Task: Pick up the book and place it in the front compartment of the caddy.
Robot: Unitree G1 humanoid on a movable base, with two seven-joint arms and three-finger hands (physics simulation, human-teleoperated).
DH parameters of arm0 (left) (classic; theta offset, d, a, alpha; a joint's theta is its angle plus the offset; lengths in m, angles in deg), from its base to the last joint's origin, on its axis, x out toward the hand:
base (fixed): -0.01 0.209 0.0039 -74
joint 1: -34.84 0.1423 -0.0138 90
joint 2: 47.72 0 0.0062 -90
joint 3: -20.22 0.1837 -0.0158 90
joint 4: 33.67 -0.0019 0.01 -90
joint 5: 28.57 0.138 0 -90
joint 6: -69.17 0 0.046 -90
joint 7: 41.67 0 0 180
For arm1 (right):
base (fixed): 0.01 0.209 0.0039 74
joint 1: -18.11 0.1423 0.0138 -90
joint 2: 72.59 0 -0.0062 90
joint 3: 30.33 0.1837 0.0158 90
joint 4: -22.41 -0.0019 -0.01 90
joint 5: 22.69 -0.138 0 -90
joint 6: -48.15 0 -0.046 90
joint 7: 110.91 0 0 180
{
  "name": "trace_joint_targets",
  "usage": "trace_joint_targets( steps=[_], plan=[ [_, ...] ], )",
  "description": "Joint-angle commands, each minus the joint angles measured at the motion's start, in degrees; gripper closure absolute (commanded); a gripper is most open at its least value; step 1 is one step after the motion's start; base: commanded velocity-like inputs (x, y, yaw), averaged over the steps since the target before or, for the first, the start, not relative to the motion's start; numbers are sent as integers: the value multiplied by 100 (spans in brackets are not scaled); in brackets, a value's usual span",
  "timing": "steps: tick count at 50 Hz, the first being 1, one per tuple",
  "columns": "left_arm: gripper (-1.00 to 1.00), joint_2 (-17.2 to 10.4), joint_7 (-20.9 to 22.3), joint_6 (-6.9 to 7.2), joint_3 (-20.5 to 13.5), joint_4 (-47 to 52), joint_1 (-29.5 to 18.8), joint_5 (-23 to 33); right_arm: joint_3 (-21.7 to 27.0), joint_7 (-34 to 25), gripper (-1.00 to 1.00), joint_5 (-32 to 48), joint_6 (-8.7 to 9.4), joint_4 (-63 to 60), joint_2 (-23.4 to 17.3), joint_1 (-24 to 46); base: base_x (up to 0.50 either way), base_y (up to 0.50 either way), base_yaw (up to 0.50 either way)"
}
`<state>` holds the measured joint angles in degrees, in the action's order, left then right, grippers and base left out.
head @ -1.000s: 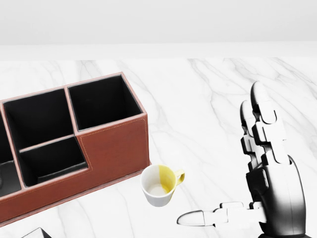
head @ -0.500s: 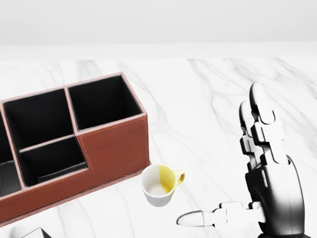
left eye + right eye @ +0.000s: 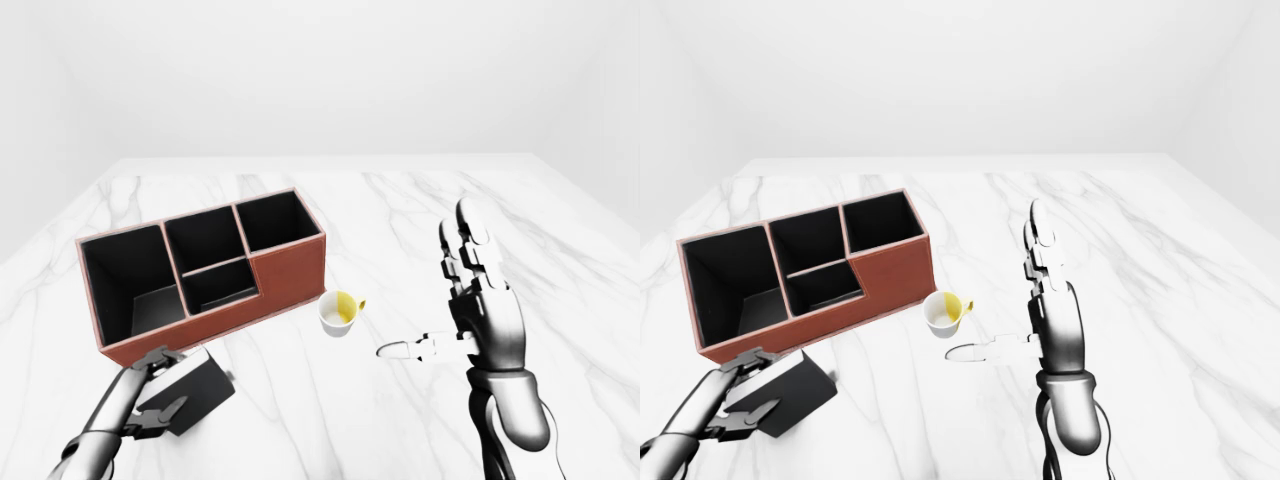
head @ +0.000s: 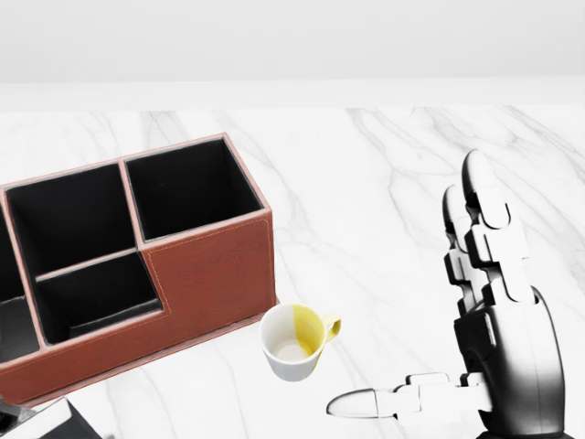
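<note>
The brown caddy (image 3: pixel 285 275) with black compartments stands left of centre on the marble table. One large bay is at its left end, two smaller bays sit in the middle, and one square bay is at its right end. The dark book (image 3: pixel 200 395) lies tilted just below the caddy's left end. My left hand (image 3: pixel 178 380) is closed round the book's left edge, thumb on top and fingers underneath. Only the book's corner (image 4: pixel 57 421) shows in the head view. My right hand (image 3: pixel 445 300) stands open and upright right of the caddy, holding nothing.
A white mug (image 3: pixel 338 313) with a yellow inside and handle stands by the caddy's lower right corner, between the caddy and my right hand's thumb. The marble table (image 3: pixel 400 220) stretches behind and to the right.
In the head view the book's corner has risen further into the bottom left, with part of my left hand now showing beside it. Right hand, caddy and mug are unmoved.
</note>
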<state>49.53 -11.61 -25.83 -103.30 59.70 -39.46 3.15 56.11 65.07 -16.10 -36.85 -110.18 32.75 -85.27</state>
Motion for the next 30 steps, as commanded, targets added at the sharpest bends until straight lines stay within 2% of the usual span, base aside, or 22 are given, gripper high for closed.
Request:
trace_joint_targets(
  steps=[1, 18, 20, 22, 23, 26, 28, 30],
  plan=[
    [100, -40, 50, 0, 49, -164, 74, 23, -22, 16, -98, 5, 0, -1, 4, -5, 0, 0, 0],
    [100, 80, 303, 0, 6, -59, 123, -159, 26, 14, -98, -28, 0, -132, -2, -29, 0, 0, 0],
    [100, 123, 227, 0, -20, -52, 4, -24, 77, 3, -98, -56, 0, -57, 1, -33, 0, 0, 0],
    [100, 47, 55, 0, -10, -199, -166, 191, 100, -8, -98, -66, 0, -128, 8, -53, 0, 0, 0],
    [100, -51, -77, 0, 27, -388, -413, 388, 126, -16, -98, -79, 0, -184, 10, -87, 0, 0, 0],
    [100, -356, -526, 0, 261, -602, -687, 634, 165, -23, -98, -92, 0, -169, 24, -79, 0, 0, 0],
    [100, -504, -689, 0, 362, -529, -793, 661, 124, -5, -98, -55, 0, -127, 34, -88, 0, 0, -1],
    [100, -604, -541, 0, 391, -156, -807, 394, 106, 4, -98, -44, 0, -121, 30, -96, 0, 0, 0]
  ],
)
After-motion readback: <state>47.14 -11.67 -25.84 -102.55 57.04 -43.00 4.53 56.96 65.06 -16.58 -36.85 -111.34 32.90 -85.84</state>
